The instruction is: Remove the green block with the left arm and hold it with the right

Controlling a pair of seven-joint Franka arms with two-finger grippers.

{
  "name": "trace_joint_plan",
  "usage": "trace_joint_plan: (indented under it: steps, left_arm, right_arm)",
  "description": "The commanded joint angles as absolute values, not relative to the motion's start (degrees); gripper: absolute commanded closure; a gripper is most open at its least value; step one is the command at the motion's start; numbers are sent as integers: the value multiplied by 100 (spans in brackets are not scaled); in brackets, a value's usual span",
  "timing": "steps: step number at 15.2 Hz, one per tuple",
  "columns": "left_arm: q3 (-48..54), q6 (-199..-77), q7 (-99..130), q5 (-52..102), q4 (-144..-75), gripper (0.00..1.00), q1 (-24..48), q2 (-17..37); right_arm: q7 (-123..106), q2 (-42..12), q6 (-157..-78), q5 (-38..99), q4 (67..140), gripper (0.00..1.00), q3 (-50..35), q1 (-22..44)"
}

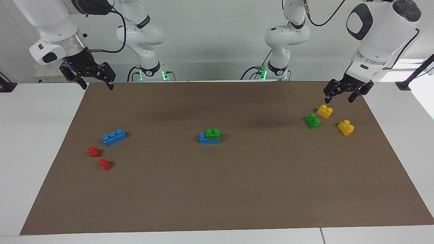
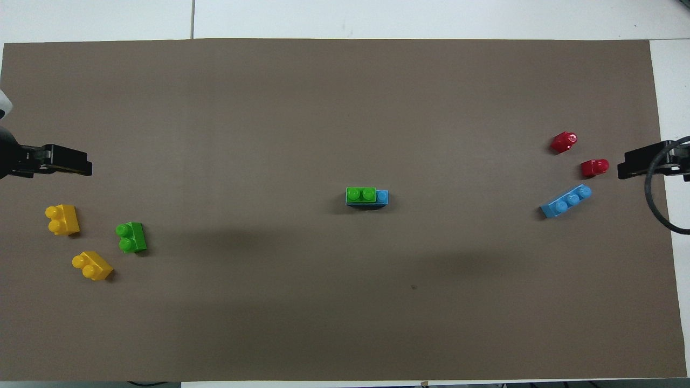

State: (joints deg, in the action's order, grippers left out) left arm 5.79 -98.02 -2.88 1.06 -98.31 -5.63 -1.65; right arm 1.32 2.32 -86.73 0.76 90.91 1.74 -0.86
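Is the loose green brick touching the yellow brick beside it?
Apart. The overhead view shows bare mat between the loose green brick and both yellow bricks.

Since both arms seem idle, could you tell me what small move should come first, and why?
Probably bring the right gripper over the blue brick mid-table to steady it: the green block sits stacked on it, and both the right and left gripper hang open, apart from it.

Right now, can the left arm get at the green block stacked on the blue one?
Probably yes. The green block sits exposed atop the blue block mid-mat, nothing beside it. The left gripper hangs open above the yellow block, the way between looking free.
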Motion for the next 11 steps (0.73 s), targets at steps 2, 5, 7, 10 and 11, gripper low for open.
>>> trace_joint_plan:
  steps: [2, 5, 7, 10, 11]
  left_arm:
    - [598, -9764, -299, 9, -9897, 0, -624, -281]
    - [598, -9782, -299, 9, -9905, 0, -615, -281]
    - [598, -9774, -299, 9, -9896, 0, -615, -281]
    - [598, -9738, -290, 9, -9905, 0, -598, -290]
    - [598, -9721, -281, 9, -9905, 0, -589, -290]
  right_arm:
    - [176, 246, -8789, 79, 9149, 0, 105, -167]
    - [123, 255, -8780, 70, 9150, 0, 114, -176]
    - [123, 246, -8772, 70, 9141, 0, 123, -184]
    - [157, 255, -8859, 79, 9123, 0, 132, -184]
    - [297, 255, -9059, 97, 9140, 0, 141, -185]
